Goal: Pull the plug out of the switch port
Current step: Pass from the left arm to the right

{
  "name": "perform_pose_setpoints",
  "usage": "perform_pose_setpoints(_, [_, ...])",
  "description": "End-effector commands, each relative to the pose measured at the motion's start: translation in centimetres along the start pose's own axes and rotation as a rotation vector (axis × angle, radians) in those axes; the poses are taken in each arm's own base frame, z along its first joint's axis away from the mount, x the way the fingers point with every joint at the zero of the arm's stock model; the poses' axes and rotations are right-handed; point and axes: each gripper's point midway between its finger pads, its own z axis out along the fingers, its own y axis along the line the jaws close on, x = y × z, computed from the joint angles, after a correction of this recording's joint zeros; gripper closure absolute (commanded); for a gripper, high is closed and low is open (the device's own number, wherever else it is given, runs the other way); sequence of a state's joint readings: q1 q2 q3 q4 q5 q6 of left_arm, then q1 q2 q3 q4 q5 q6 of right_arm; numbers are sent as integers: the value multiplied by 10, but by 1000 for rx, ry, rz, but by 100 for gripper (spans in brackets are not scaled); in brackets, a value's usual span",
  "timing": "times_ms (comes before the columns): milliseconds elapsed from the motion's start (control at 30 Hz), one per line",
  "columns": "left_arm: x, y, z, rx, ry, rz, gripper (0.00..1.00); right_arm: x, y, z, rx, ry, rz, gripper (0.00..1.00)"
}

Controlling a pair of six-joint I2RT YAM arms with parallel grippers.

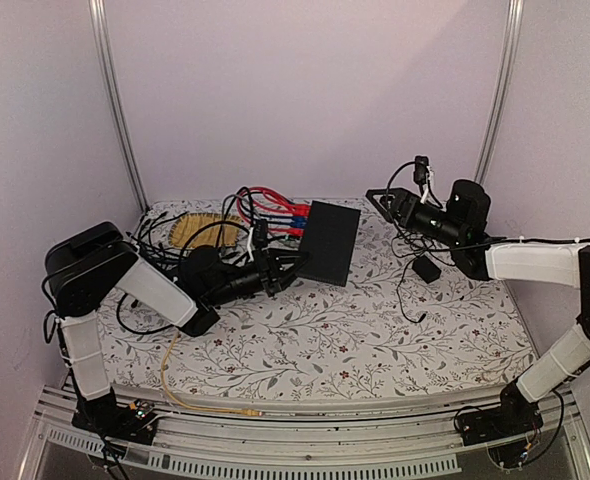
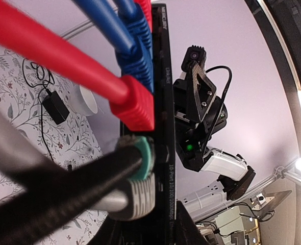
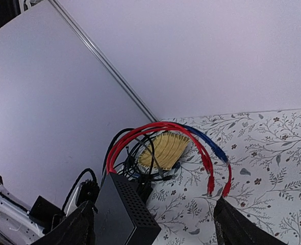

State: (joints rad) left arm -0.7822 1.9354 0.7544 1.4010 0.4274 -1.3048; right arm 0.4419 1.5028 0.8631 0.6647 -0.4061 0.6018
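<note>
The left gripper (image 1: 293, 262) pinches the flat matte-black rectangular box, with the ribbed grey-green plug (image 2: 140, 176) seated in the switch port (image 2: 159, 153) on its thin edge, beside a glossy red plug (image 2: 135, 104), while the right gripper (image 1: 380, 200) gapes wide.

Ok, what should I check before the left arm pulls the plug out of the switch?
1. Reach: the left gripper is at the cabled edge of the switch: ok.
2. Target: the grey-green plug sits right in front of the wrist camera: ok.
3. Grip closed on that plug: not ok, it is closed on the switch itself.
4. Plug seated against the switch edge: ok.
5. Room beside it: not ok, the red plug is right next to it.
6. Switch braced: not ok, the right gripper is open and off the box.
</note>
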Motion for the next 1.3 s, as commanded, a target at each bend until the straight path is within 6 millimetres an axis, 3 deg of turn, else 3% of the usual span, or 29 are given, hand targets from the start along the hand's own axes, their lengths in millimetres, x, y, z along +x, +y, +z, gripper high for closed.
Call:
perform_pose_setpoints(0, [-26,-81,2,246,-23,148,100,19,29,4,-187,137,104,22])
perform_pose_setpoints(233, [-21,-82,6,268,49,146,100,33,46,4,-298,242,162,24])
perform_pose_setpoints(567, [-12,-86,13,286,152,163,100,51,45,11,-338,339,252,28])
perform_pose_setpoints(833, [-8,-82,18,282,197,164,100,51,46,14,-337,355,279,35])
perform_pose_setpoints(1267, [-10,-72,20,225,211,207,100,71,56,24,-354,430,348,50])
